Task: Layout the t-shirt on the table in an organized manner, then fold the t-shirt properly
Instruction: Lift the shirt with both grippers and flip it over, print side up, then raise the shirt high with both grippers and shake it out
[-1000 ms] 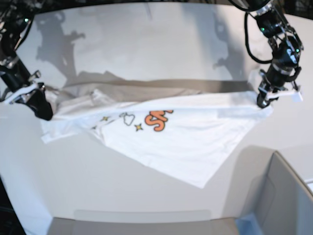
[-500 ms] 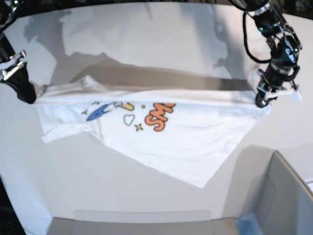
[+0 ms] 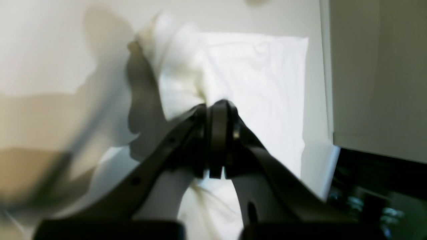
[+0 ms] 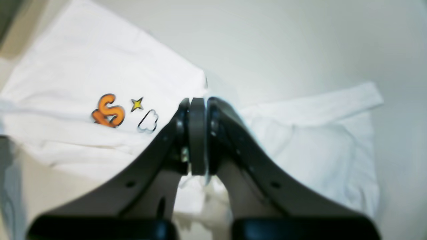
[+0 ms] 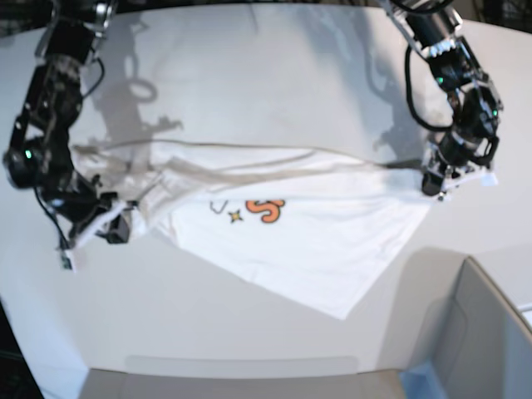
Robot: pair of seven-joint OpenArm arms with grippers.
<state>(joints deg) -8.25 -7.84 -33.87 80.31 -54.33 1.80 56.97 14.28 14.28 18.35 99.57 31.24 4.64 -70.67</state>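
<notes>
White and wide, the table (image 5: pixel 249 75) fills the room's view, with a grey box (image 5: pixel 474 332) at its near corner. Across the middle lies the t-shirt (image 5: pixel 307 237), print side up, one corner trailing toward the near edge. A moment ago its top edge was pulled taut and lifted between the arms; now that edge has dropped and sags slack. The right pincer (image 5: pixel 116 229) has swung down and inward, pressed together on a bunched sleeve. The left pincer (image 5: pixel 434 184) is moving well above the table, pinching the opposite corner. Spreading looks unfinished to me: the cloth is still wrinkled and crooked.
</notes>
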